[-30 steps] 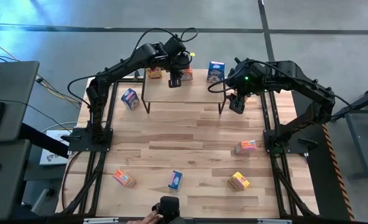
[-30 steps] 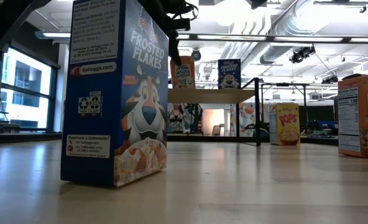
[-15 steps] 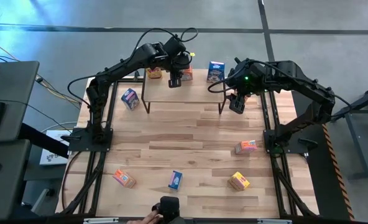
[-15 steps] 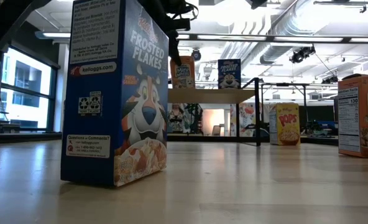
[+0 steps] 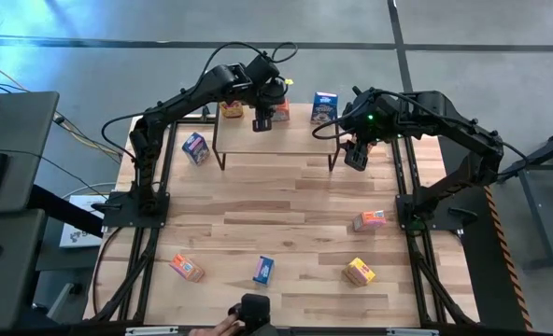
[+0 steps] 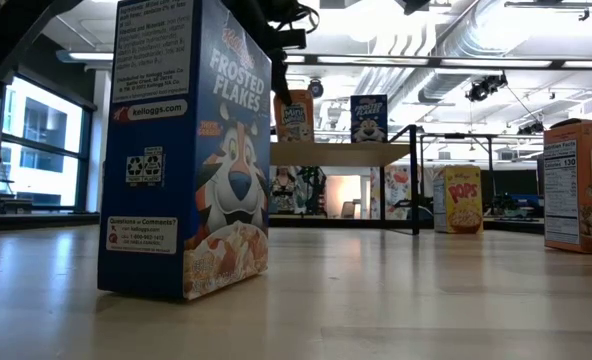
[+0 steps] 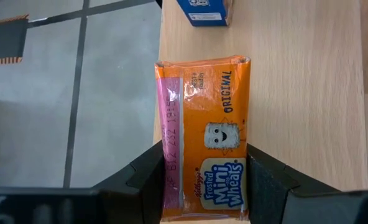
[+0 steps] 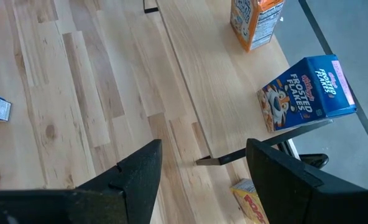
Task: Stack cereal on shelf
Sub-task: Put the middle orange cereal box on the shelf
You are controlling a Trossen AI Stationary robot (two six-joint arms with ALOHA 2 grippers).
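My left gripper (image 7: 202, 171) clamps an orange Mini-Wheats box (image 7: 204, 134) on the shelf (image 5: 295, 140), top centre. My right gripper (image 8: 202, 171) hovers beside it, fingers apart.

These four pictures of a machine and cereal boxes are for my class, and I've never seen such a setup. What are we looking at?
It is a robot with two dark arms at a wooden table, each ending in a two-finger claw. One picture looks straight down, one looks level across the tabletop, and two come from cameras on the wrists. A low shelf stands at the far end. The left claw is over it, closed on an orange Mini-Wheats box. A blue Frosted Flakes box already stands on the shelf. The right claw hangs open and empty beside the shelf. Other small boxes lie scattered on the table.
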